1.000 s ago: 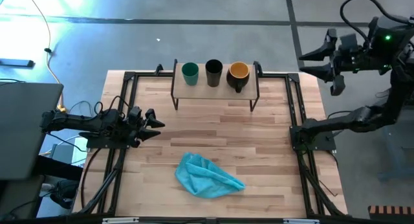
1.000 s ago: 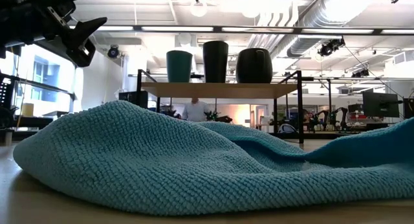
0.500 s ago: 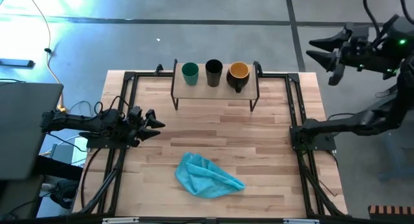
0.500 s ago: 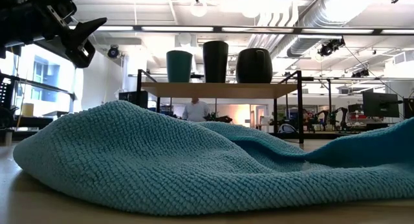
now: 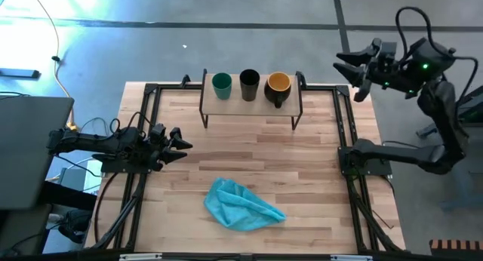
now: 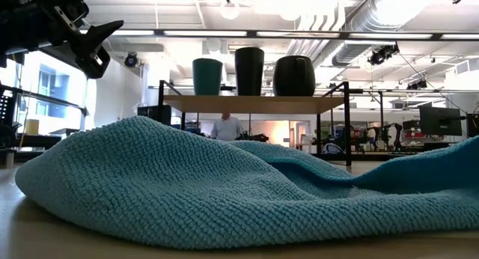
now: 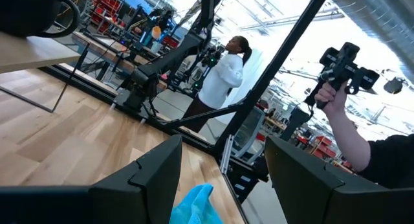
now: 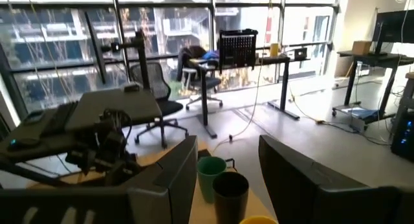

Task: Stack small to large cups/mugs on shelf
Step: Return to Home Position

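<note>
cups lined on shelf | blue cloth well apart | left pincer, right pincer spread

green cup | black cup | mug dark, likely black, orange inside | teal cloth

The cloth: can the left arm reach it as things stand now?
Probably yes. The left gripper is open at the left of the table, and only bare wood lies between it and the cloth.
</note>
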Tool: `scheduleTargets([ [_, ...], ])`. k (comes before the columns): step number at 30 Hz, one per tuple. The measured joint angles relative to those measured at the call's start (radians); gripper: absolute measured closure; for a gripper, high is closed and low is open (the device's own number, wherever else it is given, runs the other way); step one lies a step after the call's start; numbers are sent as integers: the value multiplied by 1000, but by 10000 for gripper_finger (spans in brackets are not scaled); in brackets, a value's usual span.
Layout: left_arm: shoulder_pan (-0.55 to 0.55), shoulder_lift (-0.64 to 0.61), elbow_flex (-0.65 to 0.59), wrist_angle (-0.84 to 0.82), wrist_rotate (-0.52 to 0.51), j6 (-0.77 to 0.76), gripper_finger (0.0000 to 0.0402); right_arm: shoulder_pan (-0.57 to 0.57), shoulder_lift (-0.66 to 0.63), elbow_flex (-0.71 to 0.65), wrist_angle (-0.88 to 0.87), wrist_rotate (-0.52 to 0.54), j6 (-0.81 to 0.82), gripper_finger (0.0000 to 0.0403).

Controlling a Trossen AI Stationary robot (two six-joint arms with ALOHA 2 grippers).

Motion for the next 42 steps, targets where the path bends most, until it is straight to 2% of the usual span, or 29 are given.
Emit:
scheduleTargets([
  [10, 0, 0, 0, -1, 0, -47, 190, 0, -105, -177, 106, -1, 50, 245],
  [22, 0, 0, 0, -2, -5, 36, 190, 0, -231, -446, 317, 0, 174, 245],
  [29, 0, 0, 0, -3, -60, 38, 190, 0, -280, -600, 481, 0, 248, 245],
  [36, 0, 0, 0, -4, -88, 38, 190, 0, -290, -681, 551, -5, 281, 245],
  [42, 0, 0, 0, -15, -206, 48, 190, 0, -287, -703, 557, -6, 282, 245],
])
